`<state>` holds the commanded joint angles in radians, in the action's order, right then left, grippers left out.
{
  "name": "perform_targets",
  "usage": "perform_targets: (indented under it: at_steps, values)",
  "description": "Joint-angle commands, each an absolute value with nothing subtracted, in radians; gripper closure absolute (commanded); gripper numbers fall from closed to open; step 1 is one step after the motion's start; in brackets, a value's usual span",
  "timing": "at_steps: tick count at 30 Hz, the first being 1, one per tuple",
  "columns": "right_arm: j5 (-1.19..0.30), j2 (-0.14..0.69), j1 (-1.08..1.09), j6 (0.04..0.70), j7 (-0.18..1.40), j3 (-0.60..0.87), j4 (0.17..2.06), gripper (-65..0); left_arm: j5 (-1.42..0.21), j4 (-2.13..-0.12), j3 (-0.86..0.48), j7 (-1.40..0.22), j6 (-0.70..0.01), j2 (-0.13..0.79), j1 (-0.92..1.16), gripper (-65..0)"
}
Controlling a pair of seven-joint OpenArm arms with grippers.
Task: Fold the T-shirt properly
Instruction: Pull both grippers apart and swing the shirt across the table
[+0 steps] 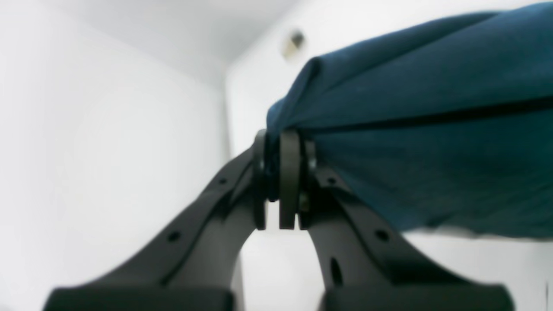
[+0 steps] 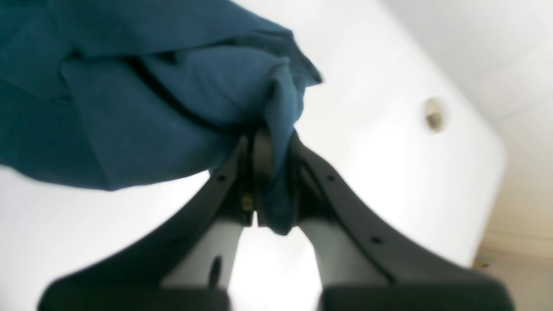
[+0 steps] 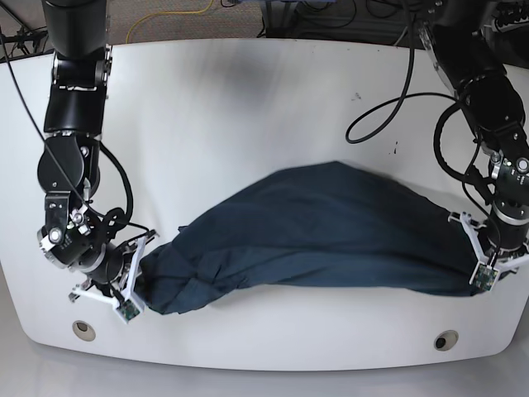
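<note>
**T-shirt held at both ends above the table**

1. T-shirt position. The T-shirt (image 3: 322,227) is a dark navy-blue garment stretched across the near half of the white table (image 3: 248,107), running from one arm to the other. Its middle bulges toward the far side of the table; its near edge runs roughly parallel to the near table edge. The cloth is bunched and wrinkled at the end on the base view's left and smoother toward the right.

2. Right gripper. The right gripper (image 3: 136,277) sits at the base view's left, near the front corner of the table. In the right wrist view, the right gripper (image 2: 270,181) has its jaws pressed together on a gathered wad of the T-shirt (image 2: 129,108), with a tongue of fabric hanging down between the fingers (image 2: 259,151). Folded layers of cloth spread up and to the left of the pinch point.

3. Left gripper. The left gripper (image 3: 475,248) sits at the base view's right, at the opposite end of the garment. In the left wrist view, the left gripper (image 1: 281,181) is clamped on the tip of the T-shirt (image 1: 432,142); the cloth fans out to the right from the fingers (image 1: 289,172) in a taut sheet with 1 dark crease line across it.

4. Table fixtures. 2 round inserts are set in the table near its front edge, 1 at the left (image 3: 82,328) and 1 at the right (image 3: 445,340). Black cables (image 3: 397,91) trail over the far right of the table.
</note>
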<state>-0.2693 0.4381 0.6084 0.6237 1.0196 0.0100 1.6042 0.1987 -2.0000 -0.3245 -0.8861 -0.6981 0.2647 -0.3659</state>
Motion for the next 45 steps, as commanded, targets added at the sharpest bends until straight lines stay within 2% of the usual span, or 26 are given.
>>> perform_targets:
  at_steps: [16, 28, 36, 45]
  values:
    - [-0.269, 0.461, 0.94, 0.624, 1.026, 0.002, 1.498, -3.0, 0.199, -1.997, -0.326, -0.886, -0.698, 0.268, -0.634, 0.0]
    - [-0.269, 0.464, 1.133, 0.625, 1.067, 0.004, 1.379, -3.0, 0.199, -1.906, -0.326, -0.886, -0.698, 0.283, -0.768, 0.0]
    - [-0.271, 0.466, 1.124, 0.625, 1.067, 0.005, 1.374, -3.0, 0.197, -1.865, -0.328, -0.886, -0.698, 0.283, -0.769, 0.0]
    - [-0.275, 0.466, 0.954, 0.625, 1.066, 0.035, 1.379, -2.9, 0.191, -1.871, -0.328, -0.891, -0.698, 0.278, -0.639, 0.0]
